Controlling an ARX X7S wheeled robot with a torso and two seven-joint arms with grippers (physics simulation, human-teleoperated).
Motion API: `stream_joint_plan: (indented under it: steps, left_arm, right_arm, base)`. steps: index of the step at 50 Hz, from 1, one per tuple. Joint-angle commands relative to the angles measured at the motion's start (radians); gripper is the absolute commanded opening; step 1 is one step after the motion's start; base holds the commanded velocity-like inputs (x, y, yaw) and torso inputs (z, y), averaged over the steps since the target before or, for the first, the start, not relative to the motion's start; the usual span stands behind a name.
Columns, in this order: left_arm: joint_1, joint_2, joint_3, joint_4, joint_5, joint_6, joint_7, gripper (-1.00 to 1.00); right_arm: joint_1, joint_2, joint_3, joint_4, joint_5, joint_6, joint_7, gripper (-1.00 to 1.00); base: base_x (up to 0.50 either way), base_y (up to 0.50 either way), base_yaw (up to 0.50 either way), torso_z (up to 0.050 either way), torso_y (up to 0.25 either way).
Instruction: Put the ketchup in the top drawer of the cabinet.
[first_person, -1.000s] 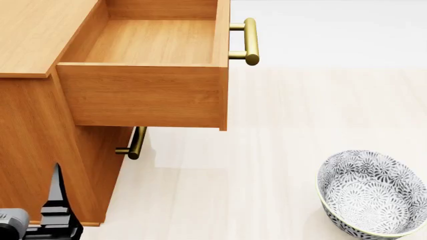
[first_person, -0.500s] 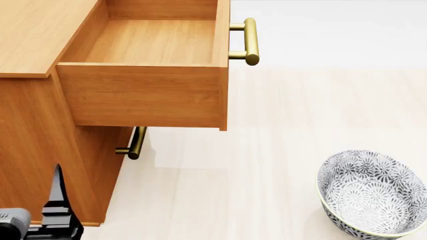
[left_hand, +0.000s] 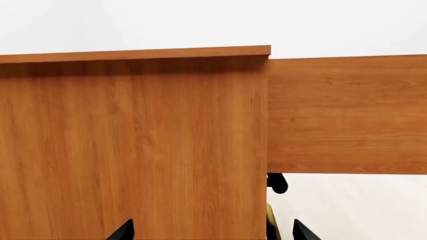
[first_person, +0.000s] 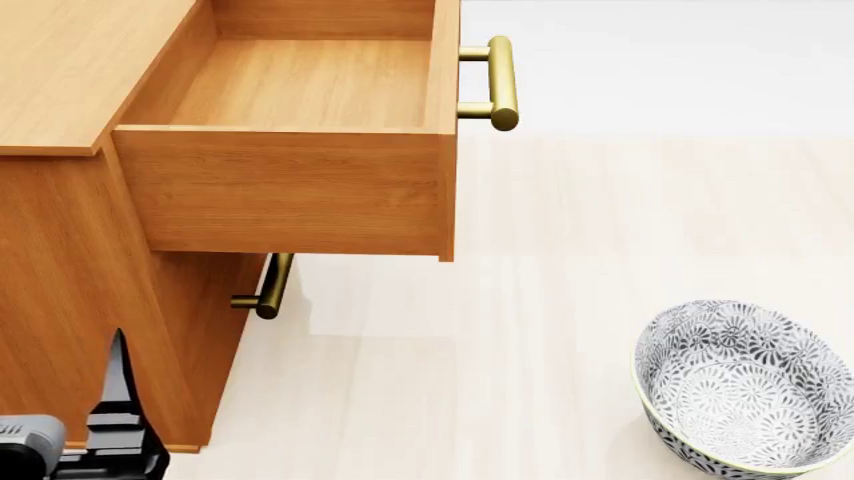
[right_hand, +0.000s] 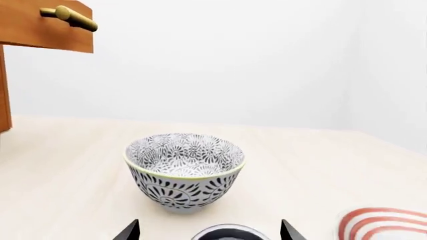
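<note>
Right wrist view shows my right gripper (right_hand: 209, 231) spread open above what may be the ketchup (right_hand: 227, 233); closing off-centre could knock it into the bowl (right_hand: 184, 171).

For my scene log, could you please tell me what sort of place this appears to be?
Probably a simulated kitchen-style tabletop: a wood-grain cabinet with its top drawer pulled open stands on a pale wooden surface, with a floral patterned bowl nearby. The plain white backdrop shows nothing more.

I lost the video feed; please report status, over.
Both open: left gripper by the cabinet side, right gripper facing the bowl. Top drawer open, nothing seen inside. Ketchup not identified; a grey round rim shows between right fingertips.
</note>
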Motion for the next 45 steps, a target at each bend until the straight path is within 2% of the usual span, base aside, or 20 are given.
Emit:
stream_joint_plan:
  steps: [1,14,20,28,45]
  left_arm:
    - [-0.001,-0.003,0.004,-0.004,-0.003,0.002,-0.004,1.0]
    - [-0.004,-0.006,0.009,-0.013,-0.006,0.006,-0.007,1.0]
    - [-0.004,-0.007,0.01,-0.02,-0.008,0.012,-0.007,1.0]
    - [-0.004,-0.008,0.01,-0.031,-0.012,0.021,-0.006,1.0]
    - [-0.008,-0.012,0.018,-0.032,-0.014,0.018,-0.014,1.0]
  right_arm:
    - [0.004,-0.003,-0.009,0.025,-0.013,-0.004,0.008,1.0]
    - [0.009,-0.002,-0.001,0.023,-0.003,0.032,0.042,1.0]
    - [-0.003,-0.007,0.01,-0.021,0.034,-0.005,0.029,1.0]
    - [0.024,-0.022,0.011,0.098,0.012,-0.085,0.012,1.0]
    - [0.057,-0.014,0.0,0.191,-0.009,-0.1,0.018,1.0]
  base:
    - [0.0,0.0,0.0,0.0,0.0]
    - [0.0,0.0,0.0,0.0,0.0]
    - [0.0,0.0,0.0,0.0,0.0]
    - [0.0,0.0,0.0,0.0,0.0]
    - [0.0,0.0,0.0,0.0,0.0]
